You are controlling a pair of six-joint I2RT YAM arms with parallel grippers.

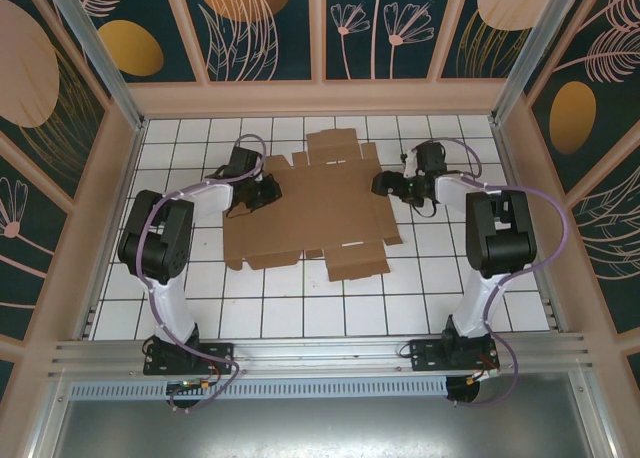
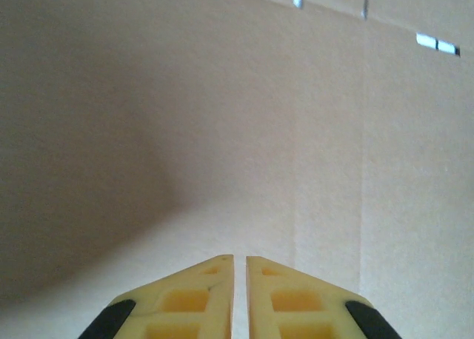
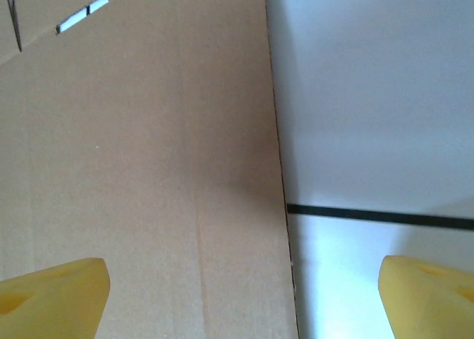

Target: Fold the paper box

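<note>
**Box flat on the tabletop; left jaws narrow, right jaws wide**

Your box point(image 1: 310, 203) lies as an open die-cut sheet on the white tiled tabletop point(image 1: 300, 313), about midway between the two arms. Flaps stick out at its far and near edges.

Your left arm point(image 1: 160, 233) reaches in over the sheet's left side, and your right arm point(image 1: 495, 223) reaches to its right edge.

In the left wrist view, your left jaws are narrow. The yellow fingers point(image 2: 207, 283) stand almost together with only a thin slit between them. They point across plain cardboard with creases and two small slots toward the top.

In the right wrist view, your right jaws stand wide. One finger point(image 3: 52, 294) is over the cardboard and the other over the white tabletop. The sheet's right edge runs up between them.

You cannot tell from these views whether either pair touches the sheet.
</note>
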